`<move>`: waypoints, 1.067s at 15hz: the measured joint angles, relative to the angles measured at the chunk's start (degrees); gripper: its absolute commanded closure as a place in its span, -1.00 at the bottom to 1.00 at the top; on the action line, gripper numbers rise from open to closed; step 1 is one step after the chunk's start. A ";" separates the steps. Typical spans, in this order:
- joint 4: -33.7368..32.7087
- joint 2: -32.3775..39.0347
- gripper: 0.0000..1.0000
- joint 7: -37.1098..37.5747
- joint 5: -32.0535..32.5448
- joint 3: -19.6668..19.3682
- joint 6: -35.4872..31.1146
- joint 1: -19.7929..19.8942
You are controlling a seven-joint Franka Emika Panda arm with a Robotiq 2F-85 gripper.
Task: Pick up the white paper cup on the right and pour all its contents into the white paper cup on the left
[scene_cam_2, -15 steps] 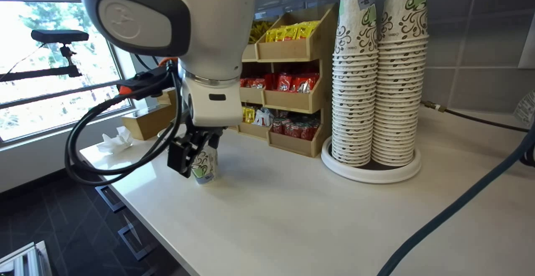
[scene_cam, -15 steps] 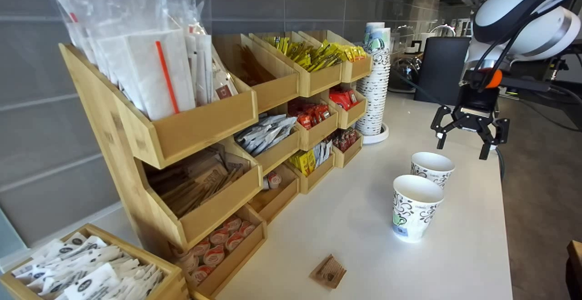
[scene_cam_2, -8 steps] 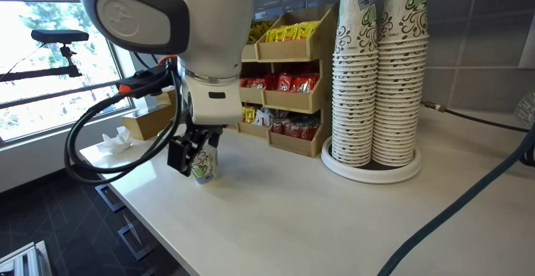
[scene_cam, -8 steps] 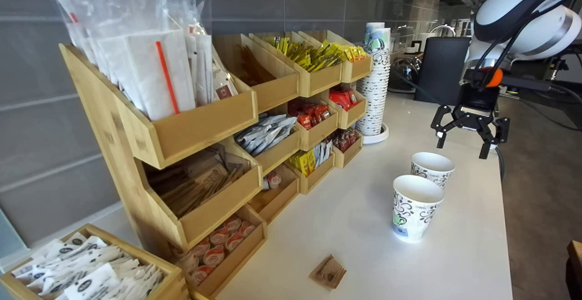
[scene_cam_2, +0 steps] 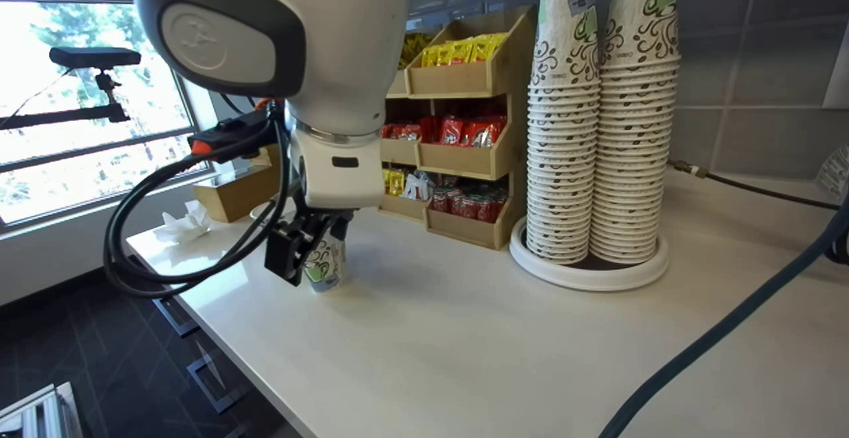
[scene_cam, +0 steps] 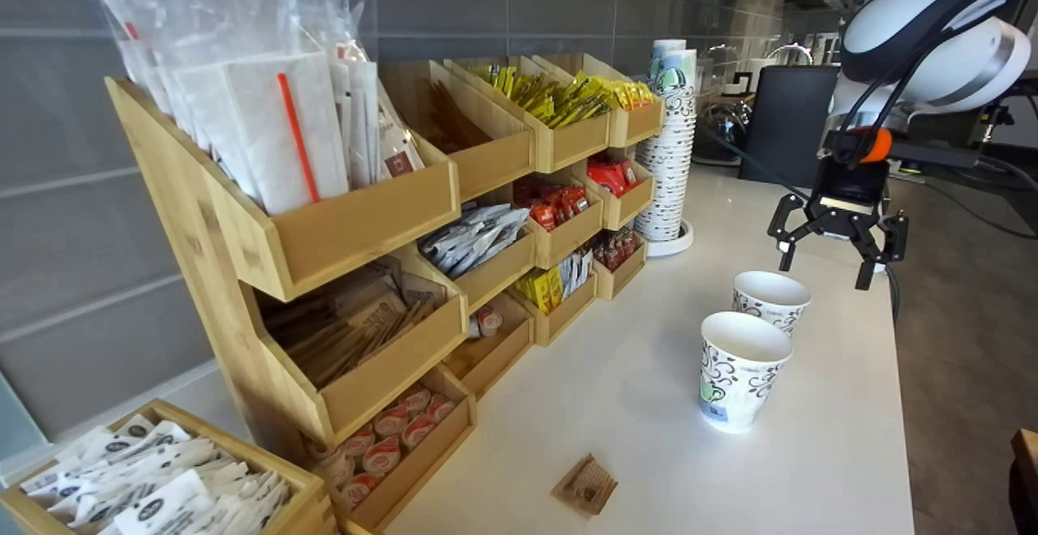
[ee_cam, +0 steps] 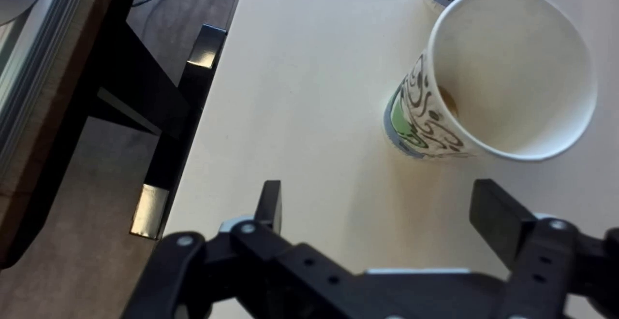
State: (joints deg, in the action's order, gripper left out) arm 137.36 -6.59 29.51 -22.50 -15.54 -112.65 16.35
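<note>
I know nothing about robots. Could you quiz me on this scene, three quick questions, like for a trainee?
1. True or false: the gripper stands open.
2. How many stacks of cups stand on the round white tray? A: one. B: two. C: three.
3. Fill the gap: two loose paper cups stand upright on the counter; the small packet lying there is (blank) in colour.
Key: 1. True. 2. B. 3. Brown.

In an exterior view I look down along the counter (scene_cam: 649, 405) from close beside the rack (scene_cam: 369, 223) — the arm (scene_cam: 900, 40) farther off. In an exterior view I face roughly the opposite way, towards a window (scene_cam_2: 46, 176), the arm near. Both exterior views share rack, arm and stacked cups (scene_cam_2: 562, 159). My wrist view looks down past the gripper (ee_cam: 379, 208), close to a cup (ee_cam: 498, 77).
</note>
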 measured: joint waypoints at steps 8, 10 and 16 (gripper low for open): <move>-1.50 5.22 -1.00 4.53 -4.93 0.01 -0.25 -0.03; -2.12 6.58 -1.00 6.33 -6.40 0.02 -0.45 -0.05; -3.74 10.83 -1.00 9.67 -11.86 0.15 -0.37 -0.24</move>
State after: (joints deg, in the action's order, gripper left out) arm 133.62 4.24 39.18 -34.36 -15.39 -113.02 16.11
